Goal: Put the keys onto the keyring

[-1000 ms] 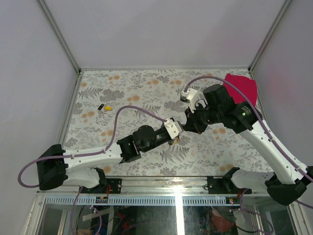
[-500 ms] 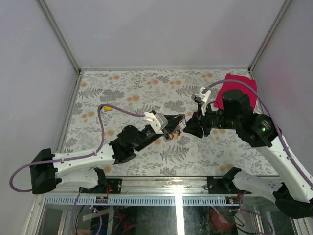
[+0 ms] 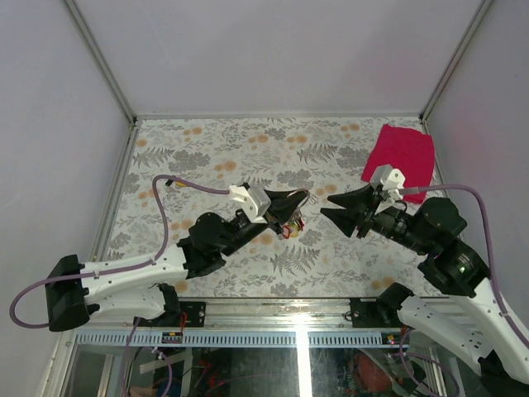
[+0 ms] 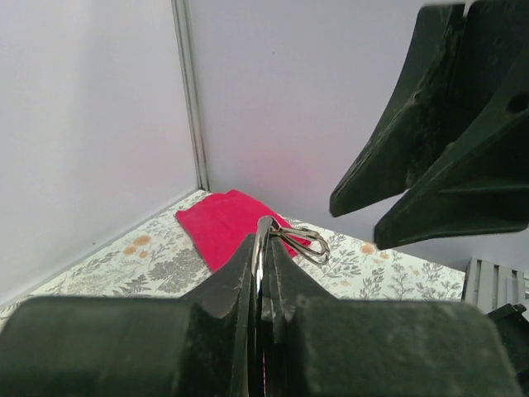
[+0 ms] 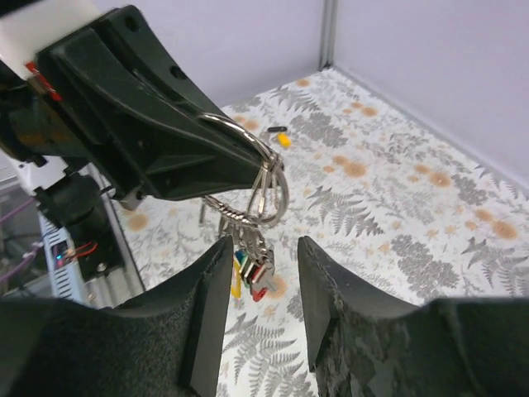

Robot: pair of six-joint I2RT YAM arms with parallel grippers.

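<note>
Right jaws backed off keyring point(image 3: 302, 197), leaving open gap.

Keyring point(image 4: 285, 234) between the pressed-together fingers of the left hand point(image 4: 263, 250), red cloth point(image 4: 219, 230) behind.

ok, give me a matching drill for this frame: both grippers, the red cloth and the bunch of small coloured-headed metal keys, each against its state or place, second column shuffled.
Column one:
1. left gripper
2. right gripper
3. red cloth
4. coloured-headed metal keys

Column two:
A. open, holding nothing
B. hanging under the silver wire keyring
C. shut on the silver wire keyring
D. lying at the far right corner of the floral table

Pairs: 1-C, 2-A, 3-D, 4-B
</note>
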